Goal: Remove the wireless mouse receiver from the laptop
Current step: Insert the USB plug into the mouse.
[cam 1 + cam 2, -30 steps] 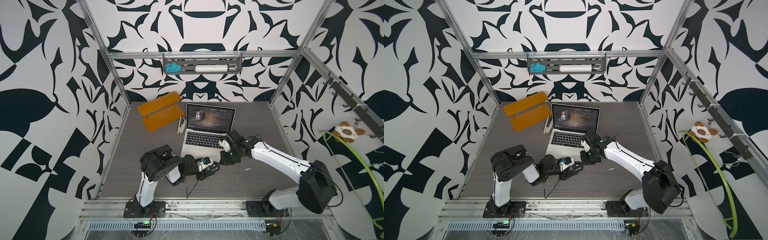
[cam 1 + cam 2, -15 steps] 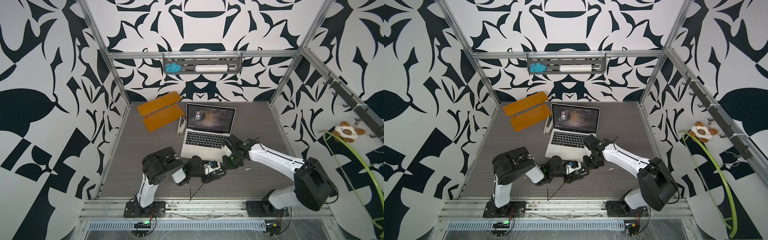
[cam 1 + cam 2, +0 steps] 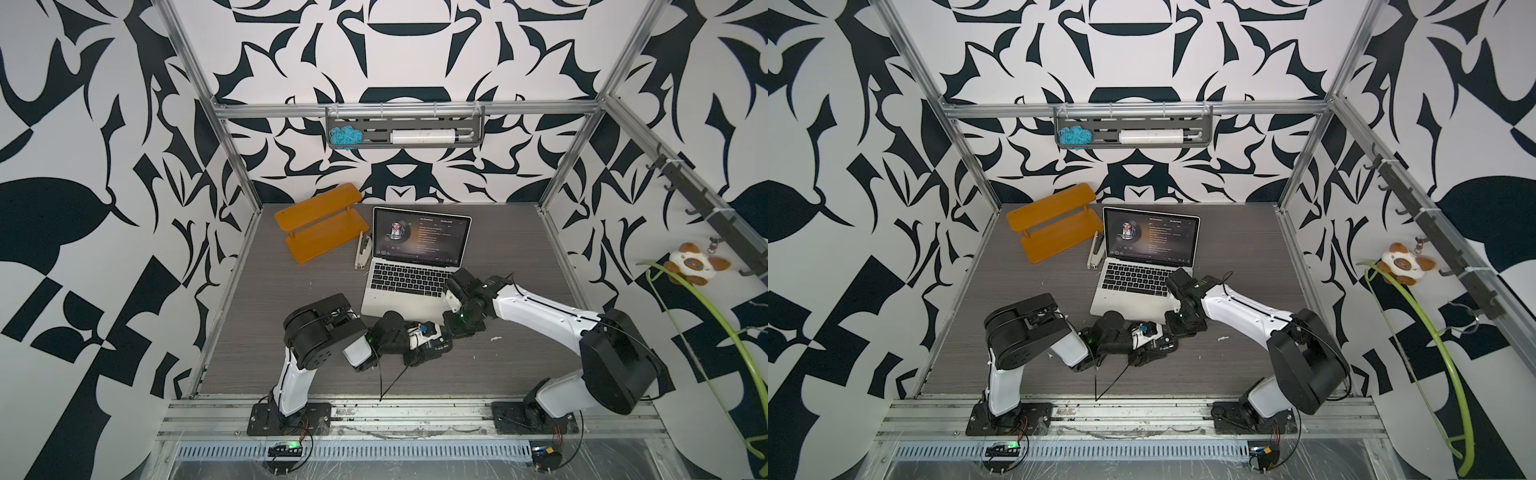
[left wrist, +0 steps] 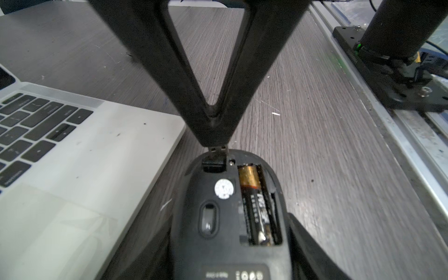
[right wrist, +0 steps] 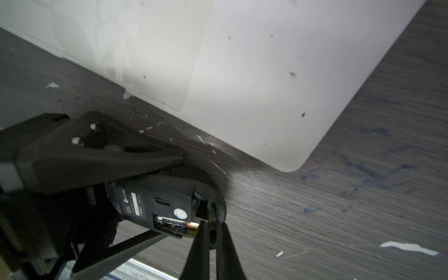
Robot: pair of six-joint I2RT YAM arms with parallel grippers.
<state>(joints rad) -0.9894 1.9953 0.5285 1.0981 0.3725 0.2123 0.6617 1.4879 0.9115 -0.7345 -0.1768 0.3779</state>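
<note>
The silver laptop stands open mid-table. Just off its front right corner, my left gripper is shut on a black mouse, held underside up with its battery bay open. My right gripper is shut on the wireless mouse receiver. Only the receiver's small metal end shows below the fingertips. It sits right at the mouse's empty slot.
An orange shelf and a stapler lie left of the laptop screen. A wall rack hangs at the back. The metal rail with both arm bases runs along the front edge. White scraps dot the table.
My right gripper has come from beside the laptop's right edge toward the front, down to the mouse. My left gripper has carried the mouse to the right to meet it.
</note>
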